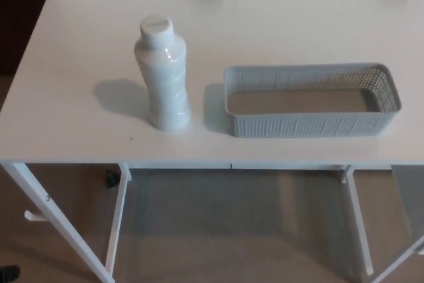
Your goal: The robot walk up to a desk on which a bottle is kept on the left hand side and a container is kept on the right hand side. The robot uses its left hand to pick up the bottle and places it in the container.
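The bottle [163, 74] looked like white plastic, smooth and slightly glossy, with soft highlights on its ribbed body and a matt cap. The container [311, 100] was grey plastic, matt, its walls perforated in a fine mesh pattern. The tabletop [278, 28] was a smooth, matt white surface on white-painted legs.
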### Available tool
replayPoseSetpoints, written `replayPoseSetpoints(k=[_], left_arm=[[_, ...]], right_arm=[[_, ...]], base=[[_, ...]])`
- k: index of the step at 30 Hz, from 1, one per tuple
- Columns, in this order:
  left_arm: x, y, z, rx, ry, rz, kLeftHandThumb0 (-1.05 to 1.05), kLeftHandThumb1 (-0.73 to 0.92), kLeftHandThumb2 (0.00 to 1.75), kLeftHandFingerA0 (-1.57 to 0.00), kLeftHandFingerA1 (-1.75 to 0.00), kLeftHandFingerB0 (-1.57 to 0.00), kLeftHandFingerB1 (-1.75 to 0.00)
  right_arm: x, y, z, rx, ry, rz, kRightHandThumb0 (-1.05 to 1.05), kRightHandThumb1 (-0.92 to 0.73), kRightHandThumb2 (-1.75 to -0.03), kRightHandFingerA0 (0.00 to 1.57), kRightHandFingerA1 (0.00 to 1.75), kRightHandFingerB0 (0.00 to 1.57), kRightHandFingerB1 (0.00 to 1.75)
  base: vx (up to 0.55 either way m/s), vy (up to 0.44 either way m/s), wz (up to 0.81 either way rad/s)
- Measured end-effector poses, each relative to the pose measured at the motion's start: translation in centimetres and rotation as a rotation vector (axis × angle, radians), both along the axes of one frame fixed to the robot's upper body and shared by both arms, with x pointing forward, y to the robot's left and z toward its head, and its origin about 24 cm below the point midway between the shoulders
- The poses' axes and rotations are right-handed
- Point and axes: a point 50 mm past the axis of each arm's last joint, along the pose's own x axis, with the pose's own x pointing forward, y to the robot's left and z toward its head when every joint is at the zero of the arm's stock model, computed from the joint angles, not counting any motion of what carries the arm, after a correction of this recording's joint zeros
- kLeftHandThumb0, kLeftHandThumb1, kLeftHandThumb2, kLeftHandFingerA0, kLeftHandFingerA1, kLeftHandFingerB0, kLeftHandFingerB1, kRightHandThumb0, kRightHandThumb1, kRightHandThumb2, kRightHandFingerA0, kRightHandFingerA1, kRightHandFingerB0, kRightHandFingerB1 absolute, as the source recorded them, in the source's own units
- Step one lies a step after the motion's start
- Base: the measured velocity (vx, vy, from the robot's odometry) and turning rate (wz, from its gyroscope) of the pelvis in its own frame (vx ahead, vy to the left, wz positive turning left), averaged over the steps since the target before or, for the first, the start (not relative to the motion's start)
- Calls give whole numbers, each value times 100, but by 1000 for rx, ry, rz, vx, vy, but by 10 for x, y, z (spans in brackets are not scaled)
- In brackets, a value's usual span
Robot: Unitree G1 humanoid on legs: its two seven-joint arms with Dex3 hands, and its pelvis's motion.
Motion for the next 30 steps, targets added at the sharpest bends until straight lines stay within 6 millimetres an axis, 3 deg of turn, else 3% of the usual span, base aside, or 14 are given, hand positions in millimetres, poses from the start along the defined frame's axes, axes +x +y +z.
replayPoseSetpoints(k=[1,3,4,7,8,9,12,14,17,18,19,24,25,30], left_arm=[[0,0,0,0,-1,0,-21,73,63,-38,-38,-24,-32],[2,0,2,-1,-10,2,-22,73,63,-40,-38,-24,-32],[4,0,2,0,-14,2,-16,53,94,-27,-54,-10,-46],[4,0,2,-3,-17,8,-17,51,92,-24,-53,-10,-46],[6,2,4,2,-26,12,-26,67,64,-21,-36,-15,-32],[7,2,5,3,-31,15,-17,69,63,-23,-37,-8,-20],[10,3,8,-4,-82,74,-16,67,67,-8,-31,-11,-18],[9,2,7,-11,-97,100,-18,69,64,-30,-44,-9,-21],[13,0,10,-16,-177,190,-17,71,61,-34,-40,-7,-25],[15,-1,12,-15,-202,216,-14,73,61,-4,-27,-3,-26],[15,-1,12,-15,-209,222,-15,64,71,-8,-23,-9,-21],[18,5,23,15,-309,350,-15,65,73,-7,-21,-8,-21],[18,6,24,21,-320,366,-15,68,66,-8,-31,-12,-20],[19,10,29,41,-348,407,-12,70,63,-15,-32,-8,-21]], right_arm=[[0,0,0,0,0,0,-14,-41,-88,30,60,22,55],[2,0,0,-4,-1,-5,-14,-40,-87,31,61,22,55],[1,0,-1,-1,4,-7,-15,-39,-87,31,60,22,55],[1,3,-3,9,4,-4,-14,-39,-87,29,60,22,55],[0,3,-4,12,7,-5,-15,-40,-87,30,59,23,55],[-1,4,-5,14,10,-6,-14,-40,-87,31,60,23,55],[-4,4,-5,13,18,-7,-14,-39,-87,31,60,23,55],[-6,4,-5,13,21,-9,-13,-40,-87,29,59,23,55],[-2,4,-3,10,6,-5,-12,-38,-86,32,60,26,57],[-2,4,-3,11,5,-4,-12,-38,-86,33,60,26,56],[-2,4,-3,11,5,-4,-11,-37,-86,32,60,27,56],[-1,3,-3,12,1,-15,-12,-39,-87,29,60,23,55],[-1,2,-3,12,1,-19,-12,-39,-87,29,60,25,56],[0,1,-3,17,-3,-31,-11,-38,-86,31,61,26,57]], base=[[68,-13,-15],[68,14,-14],[82,37,-28],[71,46,-5],[100,189,10],[90,131,13],[78,97,21],[52,0,4],[14,-12,2],[0,0,0],[0,0,0],[0,0,0],[0,0,0],[0,0,0]])
